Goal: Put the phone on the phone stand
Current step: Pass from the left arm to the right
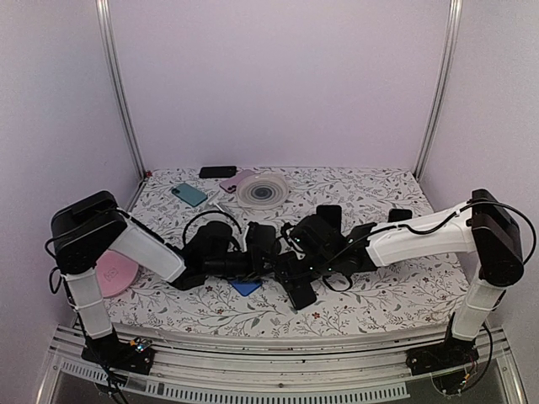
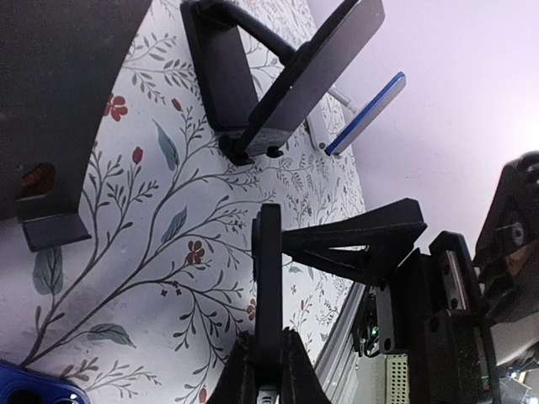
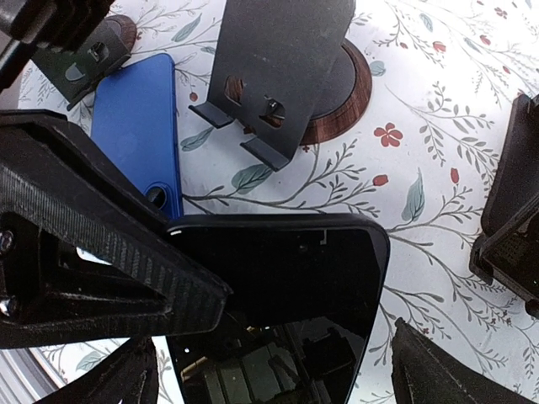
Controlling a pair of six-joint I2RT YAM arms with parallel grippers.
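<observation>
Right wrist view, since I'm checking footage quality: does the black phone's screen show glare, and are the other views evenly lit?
Right wrist view: the glossy black phone mirrors dark machinery, no glare. Left wrist view: near parts are dark silhouettes against a bright wall. Top external view: soft, even light.

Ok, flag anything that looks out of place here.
Only the blue phone: it lies flat, camera side up, right beside the empty phone stand, below the held black phone. Nothing looks spilled or broken.
</observation>
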